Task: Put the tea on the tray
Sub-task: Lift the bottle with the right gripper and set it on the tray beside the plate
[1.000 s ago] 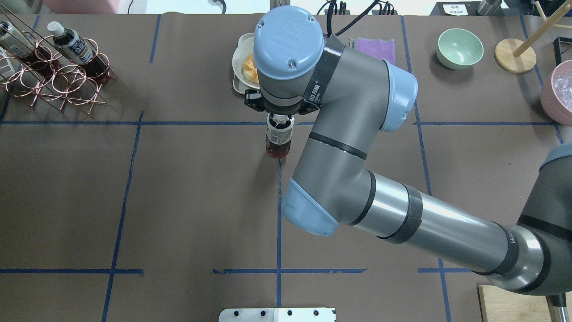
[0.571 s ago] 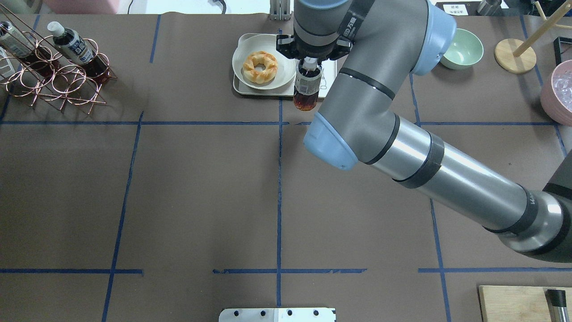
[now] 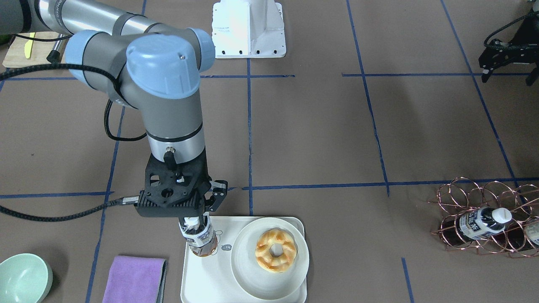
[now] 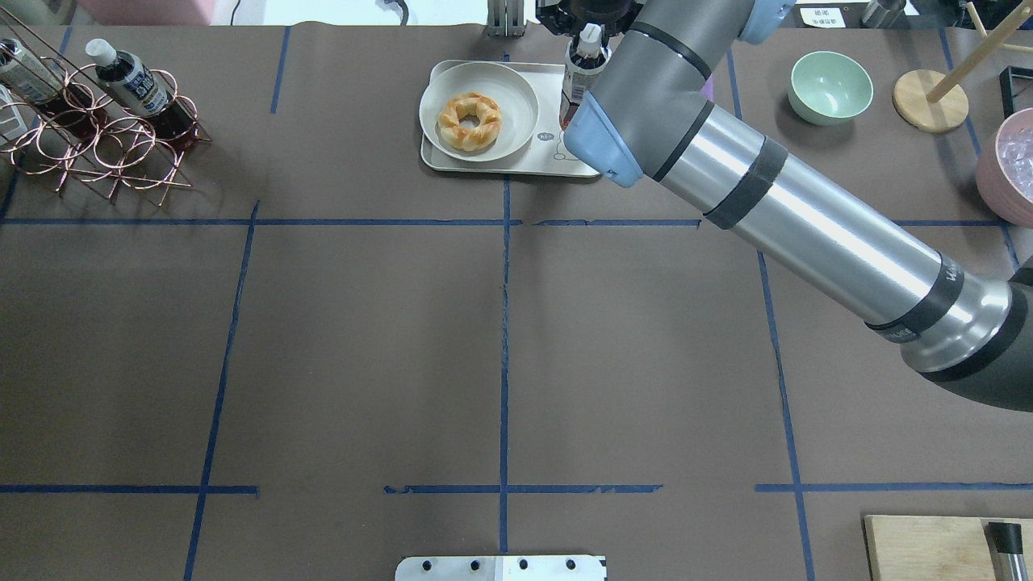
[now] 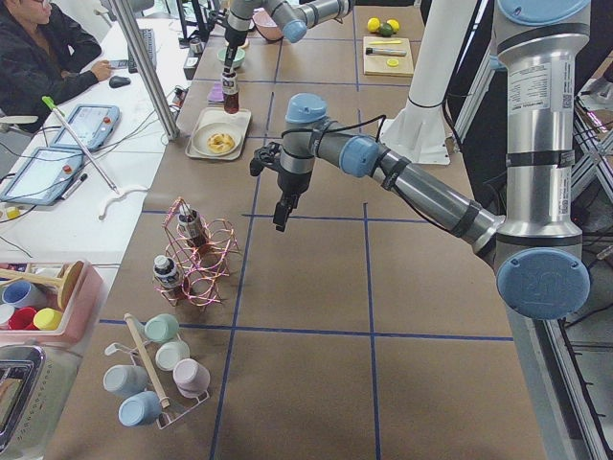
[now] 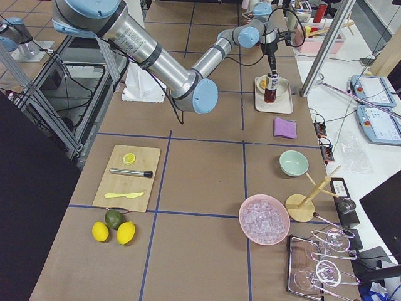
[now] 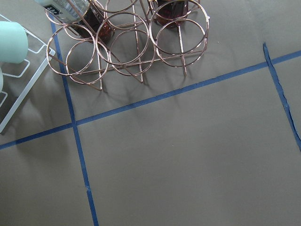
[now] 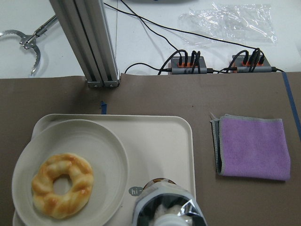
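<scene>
Your tea bottle [image 3: 201, 237]: small, clear plastic, dark brown liquid in the lower part, white cap, white & dark-blue label w/ print. It's upright, pinched at the cap/neck by the right gripper [image 3: 193, 221], base down over the tray [image 3: 206, 280]. The base is clear of the tray floor. Tray: cream-white, rectangular, rounded corners, raised rim, lying flat near the table's far edge from the robot. The bottle is at the tray's end on the robot's right, just beside the small line-drawn cartoon.
</scene>
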Robot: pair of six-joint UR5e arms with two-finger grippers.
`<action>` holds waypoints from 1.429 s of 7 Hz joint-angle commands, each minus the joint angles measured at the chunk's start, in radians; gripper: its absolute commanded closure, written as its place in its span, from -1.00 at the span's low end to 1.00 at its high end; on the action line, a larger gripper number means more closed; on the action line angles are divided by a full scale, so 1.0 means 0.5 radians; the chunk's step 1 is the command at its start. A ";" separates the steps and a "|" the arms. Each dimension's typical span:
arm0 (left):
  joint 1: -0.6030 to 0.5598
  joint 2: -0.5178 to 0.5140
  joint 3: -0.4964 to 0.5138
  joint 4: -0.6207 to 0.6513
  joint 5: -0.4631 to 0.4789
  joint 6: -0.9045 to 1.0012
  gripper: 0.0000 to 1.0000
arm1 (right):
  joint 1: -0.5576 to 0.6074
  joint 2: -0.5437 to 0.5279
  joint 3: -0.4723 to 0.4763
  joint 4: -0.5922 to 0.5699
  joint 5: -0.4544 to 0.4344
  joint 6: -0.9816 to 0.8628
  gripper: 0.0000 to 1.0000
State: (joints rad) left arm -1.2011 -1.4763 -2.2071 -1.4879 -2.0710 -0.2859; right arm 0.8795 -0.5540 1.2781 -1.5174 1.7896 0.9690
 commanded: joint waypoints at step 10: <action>-0.015 -0.002 -0.001 0.000 0.000 0.001 -1.00 | 0.201 0.080 -0.253 0.209 0.416 -0.152 -1.00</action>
State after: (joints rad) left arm -1.2088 -1.4772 -2.2082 -1.4880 -2.0709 -0.2853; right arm 0.9470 -0.5122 1.1269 -1.4032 1.9126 0.9019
